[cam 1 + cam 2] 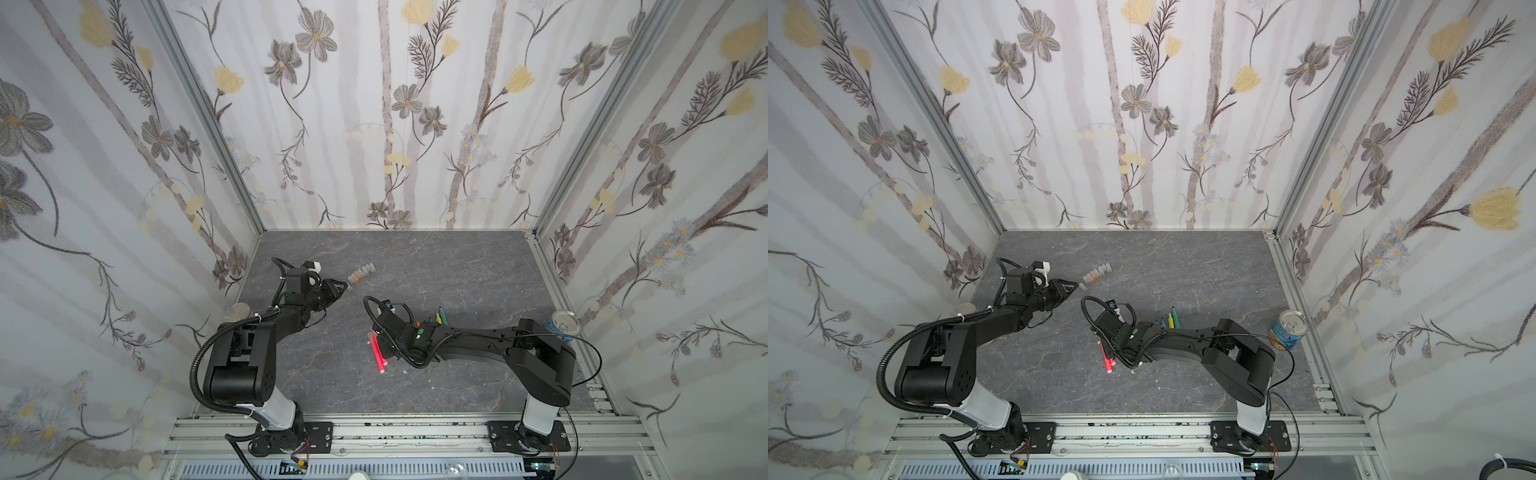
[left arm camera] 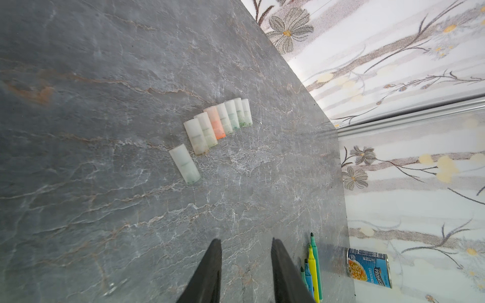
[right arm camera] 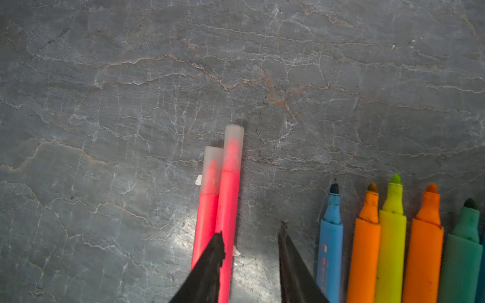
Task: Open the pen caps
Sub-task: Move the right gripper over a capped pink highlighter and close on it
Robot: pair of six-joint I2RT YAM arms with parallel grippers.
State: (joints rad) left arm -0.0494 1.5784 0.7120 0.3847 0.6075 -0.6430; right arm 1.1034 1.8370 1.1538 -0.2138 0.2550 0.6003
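Observation:
Several loose translucent pen caps (image 2: 217, 123) lie in a row on the grey table; in both top views this row (image 1: 361, 274) (image 1: 1096, 274) sits just past my left gripper (image 1: 343, 286). One cap (image 2: 185, 164) lies slightly apart. My left gripper (image 2: 245, 240) is open with nothing between its fingers. Two pink pens (image 3: 228, 210) (image 1: 379, 353) lie side by side, each with its cap (image 3: 233, 149) on. My right gripper (image 3: 251, 229) is open above them, one finger over their barrels. Several uncapped pens (image 3: 392, 244) (image 1: 440, 318) lie beside it.
A soup can (image 1: 563, 328) (image 2: 368, 267) stands at the right edge by the wall. Flowered walls (image 1: 395, 124) close in the back and both sides. The uncapped pens (image 2: 313, 270) lie between the can and the grippers.

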